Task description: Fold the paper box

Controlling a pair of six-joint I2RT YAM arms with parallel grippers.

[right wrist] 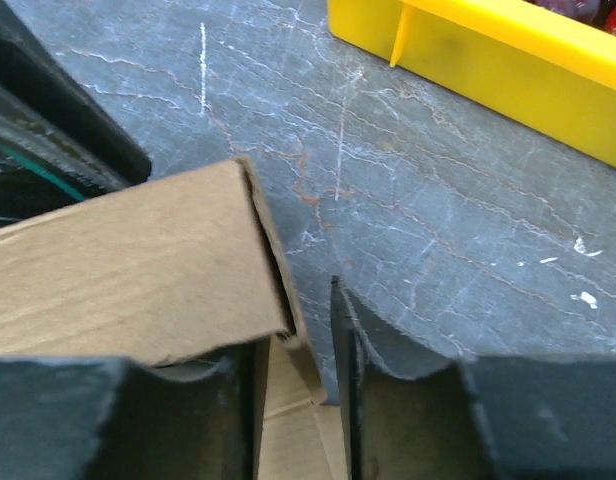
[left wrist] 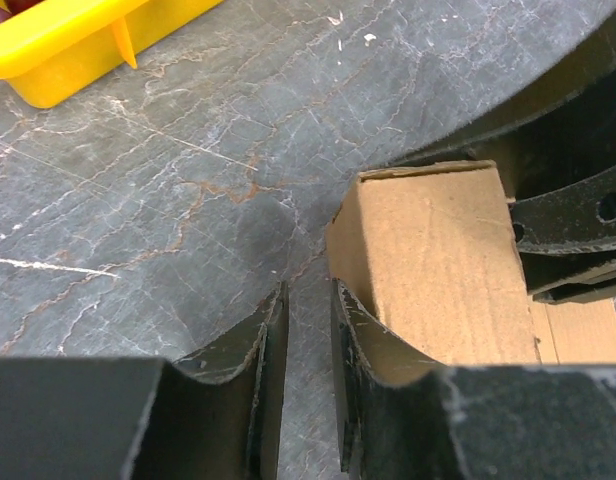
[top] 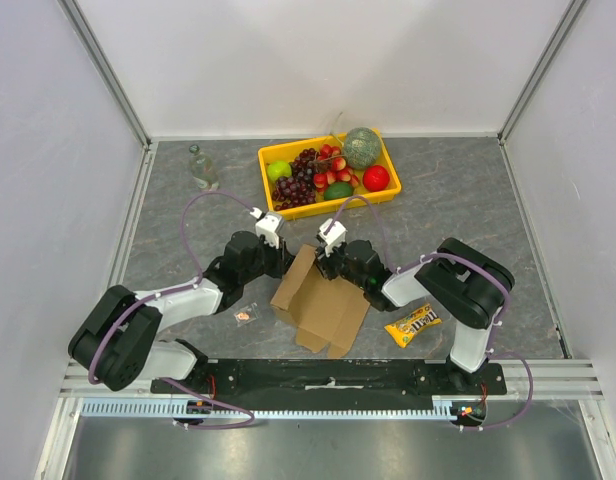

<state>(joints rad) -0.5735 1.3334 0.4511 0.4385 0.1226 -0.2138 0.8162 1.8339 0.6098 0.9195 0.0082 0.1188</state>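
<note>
Paper box (top: 323, 305): centre of the table (top: 188, 200), between both grippers, on the near side of the yellow fruit tray (right wrist: 488, 65). Half-formed, with one panel standing along the left side and the other flaps lying flat toward the arm bases.

Left gripper (left wrist: 308, 300): parted only a crack, showing bare table in the slit. Cardboard just outside one finger (left wrist: 388, 400). Nothing held.

Right gripper (right wrist: 300, 335): slightly spread, with the panel edge right at one finger, not visibly clamped.

Handling, judged by looks: light, thin, stiff across panels, hinging only at the scores. Likely to skate on the smooth table if pushed from one side. Easy to dent, so no hard pinch mid-panel. Best to grab the standing panel at its free top edge near a corner and pin the flat base with the other arm.
</note>
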